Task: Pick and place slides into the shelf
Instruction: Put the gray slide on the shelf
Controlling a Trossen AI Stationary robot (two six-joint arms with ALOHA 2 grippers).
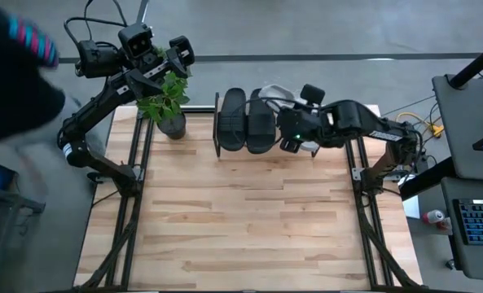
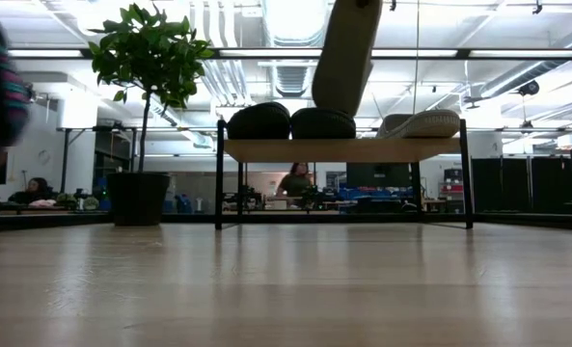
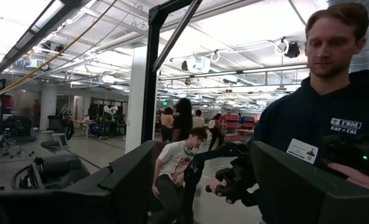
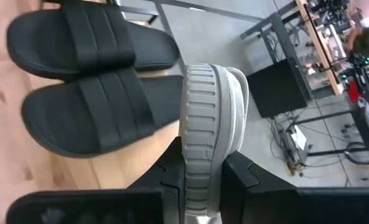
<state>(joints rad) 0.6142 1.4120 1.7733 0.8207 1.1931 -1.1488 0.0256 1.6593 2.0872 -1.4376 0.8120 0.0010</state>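
Note:
Two black slides [image 1: 233, 120] [image 1: 260, 122] lie side by side, soles down, on the shelf [image 2: 343, 149] at the table's far edge. A pale slide [image 2: 421, 123] lies on the plank to their right. My right gripper [image 4: 209, 168] is over the shelf, just right of the black pair [image 4: 91, 112], shut on the other pale slide [image 4: 210, 106]. In the low view that slide [image 2: 348, 53] stands steeply tilted above the plank. My left gripper [image 3: 203, 186] is raised at the far left above the potted plant, open and with nothing in it. My right gripper pinches the pale slide between its two fingers [image 4: 172, 180] at the slide's near end [image 4: 203, 186], one finger on each broad face. The ribbed side edge [image 4: 206, 124] faces the wrist camera. The slide is lifted and tilted; whether its lower end touches the shelf I cannot tell.
A potted plant [image 1: 169, 102] stands at the far left of the table, beside the shelf. The wooden table [image 1: 241, 220] lies bare in front of the shelf. A person [image 3: 321, 112] stands beyond the far left edge, and others are in the room behind.

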